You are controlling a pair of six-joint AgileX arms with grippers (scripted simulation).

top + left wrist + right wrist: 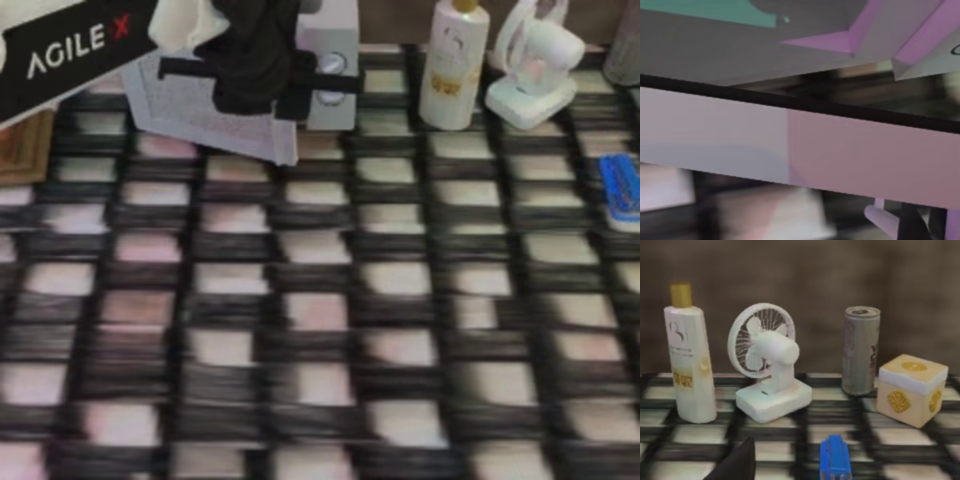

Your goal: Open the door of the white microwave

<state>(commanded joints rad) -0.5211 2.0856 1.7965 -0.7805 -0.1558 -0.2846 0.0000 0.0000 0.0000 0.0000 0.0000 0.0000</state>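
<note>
The white microwave (335, 40) stands at the back of the table, left of centre, with two silver knobs on its front. Its door (200, 115), a white panel with a speckled grey mesh window, is hinged at the left and only partly open, its right end a little out toward the front. My left gripper (255, 75) hangs over the door's free end, right at the microwave's front. The left wrist view is filled by the door's pale edge (790, 145), with a small pale handle (885, 217) below it. My right gripper (782, 475) is out of the top view, facing the back right objects.
A cream bottle (453, 65), a white fan (535, 65) and a can (625, 40) stand at the back right. A blue stapler (622, 185) lies at the right edge, and a cream box (912, 387) sits beyond it. A wooden block (25, 145) is at far left.
</note>
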